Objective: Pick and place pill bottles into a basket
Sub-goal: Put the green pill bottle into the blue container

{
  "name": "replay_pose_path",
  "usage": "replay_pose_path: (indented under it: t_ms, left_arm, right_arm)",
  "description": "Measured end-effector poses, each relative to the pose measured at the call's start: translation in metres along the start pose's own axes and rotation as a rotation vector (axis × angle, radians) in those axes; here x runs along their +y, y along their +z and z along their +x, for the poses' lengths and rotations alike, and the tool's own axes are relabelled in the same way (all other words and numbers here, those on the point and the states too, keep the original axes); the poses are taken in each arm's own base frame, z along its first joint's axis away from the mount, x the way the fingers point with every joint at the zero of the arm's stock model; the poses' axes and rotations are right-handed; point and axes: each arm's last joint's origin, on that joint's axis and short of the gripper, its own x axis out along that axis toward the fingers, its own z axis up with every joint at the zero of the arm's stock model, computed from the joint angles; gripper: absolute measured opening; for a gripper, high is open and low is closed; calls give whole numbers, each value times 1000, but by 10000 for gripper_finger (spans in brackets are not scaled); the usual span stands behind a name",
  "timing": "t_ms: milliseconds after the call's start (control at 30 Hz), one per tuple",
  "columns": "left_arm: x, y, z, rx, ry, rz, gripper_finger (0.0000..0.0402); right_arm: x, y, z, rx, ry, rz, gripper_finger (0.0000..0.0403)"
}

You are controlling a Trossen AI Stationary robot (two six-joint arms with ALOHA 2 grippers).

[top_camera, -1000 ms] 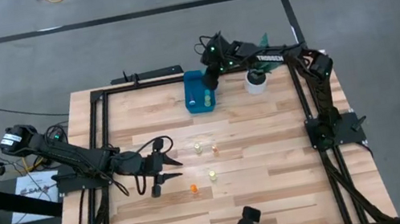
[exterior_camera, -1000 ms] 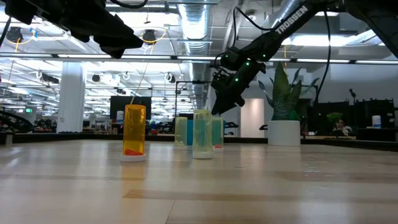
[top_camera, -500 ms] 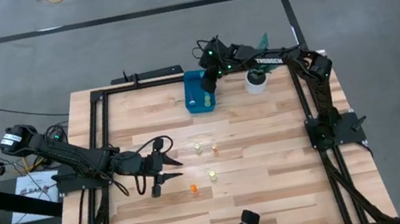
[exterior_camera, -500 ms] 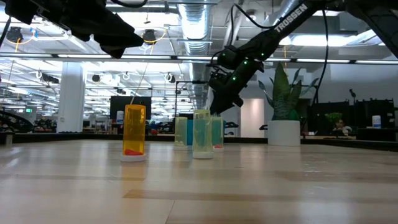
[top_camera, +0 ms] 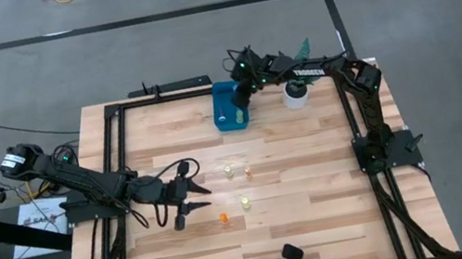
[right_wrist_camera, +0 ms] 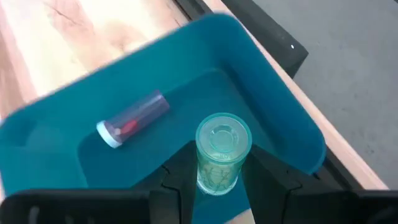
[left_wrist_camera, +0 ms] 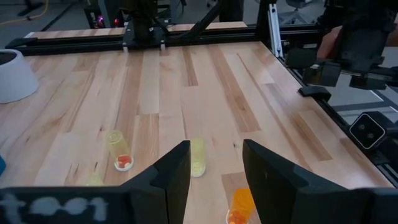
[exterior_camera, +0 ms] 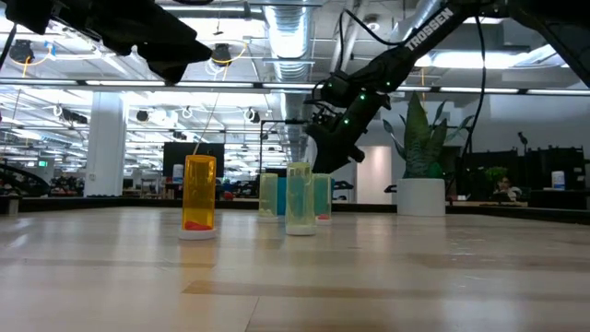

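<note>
Wooden table: four pill bottles, basket, plant pot

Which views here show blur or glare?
Left wrist view: the left gripper and the label strip at the bottom edge are out of focus. Right wrist view: the bin rim is smeared. Low view: bright ceiling lights, and the near tabletop is soft.
</note>
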Motion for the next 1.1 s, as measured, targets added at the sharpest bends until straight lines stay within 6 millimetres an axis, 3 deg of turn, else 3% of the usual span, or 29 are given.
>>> replay_pose_path:
  t_ms: [1100]
  left_arm:
    - [0, 0, 0, 1, -1, 1, 137]
  right_arm:
    - [6, -5, 3, 24, 9, -8, 108]
